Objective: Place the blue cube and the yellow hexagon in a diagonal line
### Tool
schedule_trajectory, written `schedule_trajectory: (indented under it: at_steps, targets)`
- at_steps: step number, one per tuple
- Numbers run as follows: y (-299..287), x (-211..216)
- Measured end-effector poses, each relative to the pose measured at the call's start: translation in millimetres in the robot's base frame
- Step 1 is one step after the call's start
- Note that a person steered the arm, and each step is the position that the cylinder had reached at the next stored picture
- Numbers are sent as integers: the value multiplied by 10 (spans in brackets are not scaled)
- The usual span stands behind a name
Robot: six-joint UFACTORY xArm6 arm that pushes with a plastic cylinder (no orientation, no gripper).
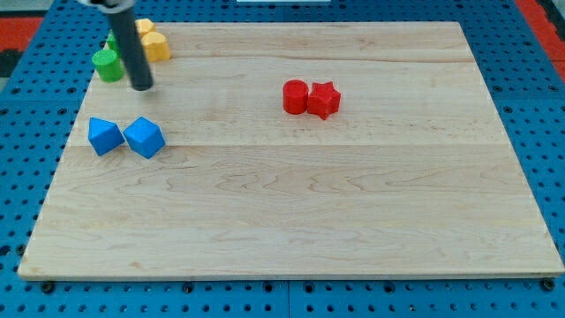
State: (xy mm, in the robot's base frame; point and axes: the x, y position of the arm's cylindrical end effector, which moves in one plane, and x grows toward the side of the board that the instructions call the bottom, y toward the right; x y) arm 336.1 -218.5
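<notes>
My tip point(142, 87), no claw to judge, sits beside the yellow hexagon point(155, 46); pushing could drag the green block point(108, 64) along

Count on wooden board point(353, 221): two blue blocks point(105, 136) point(145, 137), two red blocks point(295, 96) point(324, 99), two yellow blocks point(156, 46) point(144, 27), two green blocks point(108, 64) point(113, 41), the second mostly hidden.

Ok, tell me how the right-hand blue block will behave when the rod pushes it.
The right blue block is faceted and sits flat, so it should slide, not roll. It touches the left blue block, so a leftward push would likely move both. Off-centre contact from my tip may turn it.
</notes>
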Motion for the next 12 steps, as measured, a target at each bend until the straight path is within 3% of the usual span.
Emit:
schedule_trajectory:
  at_steps: [1, 2, 4, 5, 6, 7, 8, 9, 10, 11, 12]
  targets:
    - [279, 998]
    - [502, 734]
    - [-673, -21]
    - [-843, -175]
    - [-480, -1248]
    - [-125, -1430]
    - [708, -1380]
    - [784, -899]
    - [1075, -1109]
    - [908, -1409]
    - [498, -1369]
